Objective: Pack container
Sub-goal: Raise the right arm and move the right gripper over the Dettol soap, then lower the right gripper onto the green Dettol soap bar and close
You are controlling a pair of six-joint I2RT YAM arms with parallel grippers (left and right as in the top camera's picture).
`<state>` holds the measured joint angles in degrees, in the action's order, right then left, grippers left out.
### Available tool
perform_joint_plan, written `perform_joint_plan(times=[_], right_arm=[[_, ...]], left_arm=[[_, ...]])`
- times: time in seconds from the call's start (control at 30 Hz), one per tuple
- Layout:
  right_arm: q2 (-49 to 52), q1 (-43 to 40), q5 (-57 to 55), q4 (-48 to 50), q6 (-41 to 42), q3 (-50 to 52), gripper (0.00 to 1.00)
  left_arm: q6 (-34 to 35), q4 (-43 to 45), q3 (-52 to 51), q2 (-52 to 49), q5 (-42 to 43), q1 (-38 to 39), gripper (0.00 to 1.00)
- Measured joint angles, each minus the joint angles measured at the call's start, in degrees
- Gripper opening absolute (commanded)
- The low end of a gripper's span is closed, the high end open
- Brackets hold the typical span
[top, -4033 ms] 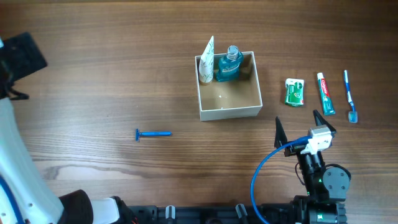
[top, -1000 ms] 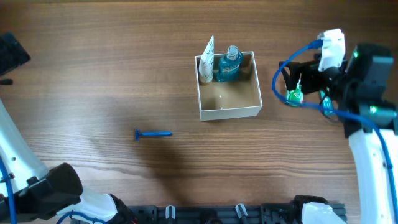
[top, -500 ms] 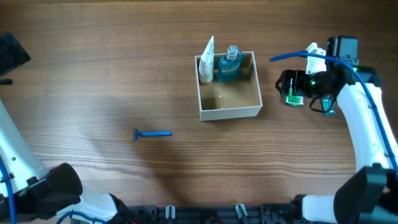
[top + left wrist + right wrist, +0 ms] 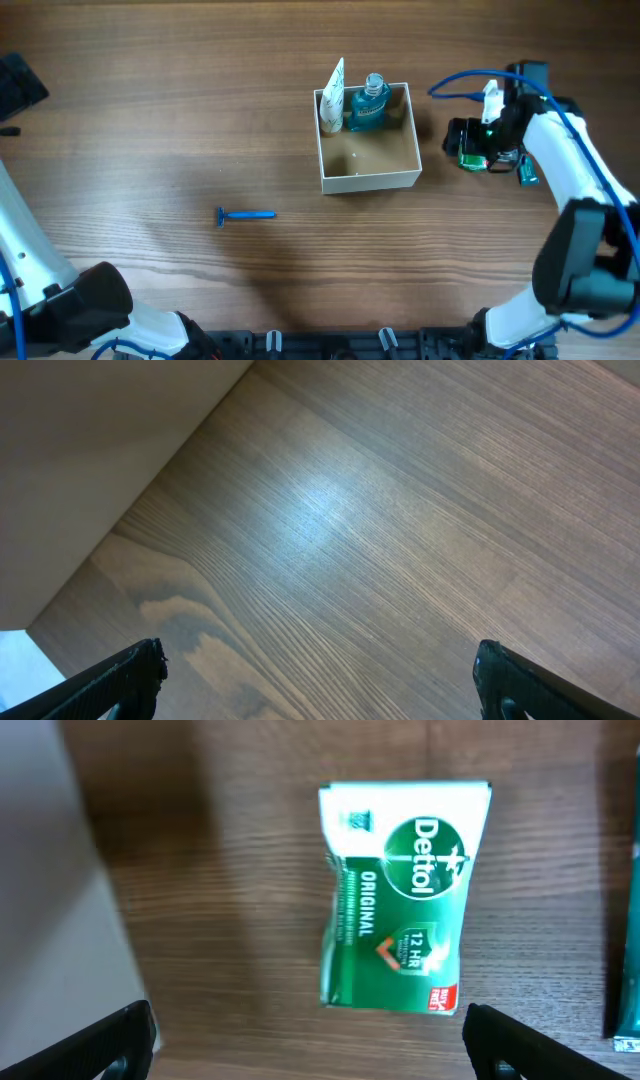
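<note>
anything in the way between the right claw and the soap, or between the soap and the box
Nothing visible. The right claw hangs open right over the soap, and only bare table lies between the soap and the box.

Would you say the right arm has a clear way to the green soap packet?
Probably yes: the open right tool hangs directly over the soap packet with nothing covering it.

The container [image 4: 370, 181], a square shallow box, white outside and tan inside, is sitting flat and open-topped on the table [image 4: 200, 100], holding a white tube [image 4: 333, 100] and a blue bottle [image 4: 368, 108] against its far wall.
</note>
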<state>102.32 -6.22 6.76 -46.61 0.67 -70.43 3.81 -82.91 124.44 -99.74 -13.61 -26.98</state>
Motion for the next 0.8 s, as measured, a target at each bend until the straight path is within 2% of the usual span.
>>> perform_joint_plan(times=[0.3, 0.8], right_arm=[[0.70, 0.00, -3.26, 4.74, 0.39, 0.00, 1.00], [7.21, 0.00, -7.10, 5.38, 0.20, 0.00, 0.99]], left_arm=[[0.00, -0.02, 0.00, -0.02, -0.02, 0.00, 1.00], [0.00, -0.02, 0.00, -0.02, -0.02, 0.00, 1.00]])
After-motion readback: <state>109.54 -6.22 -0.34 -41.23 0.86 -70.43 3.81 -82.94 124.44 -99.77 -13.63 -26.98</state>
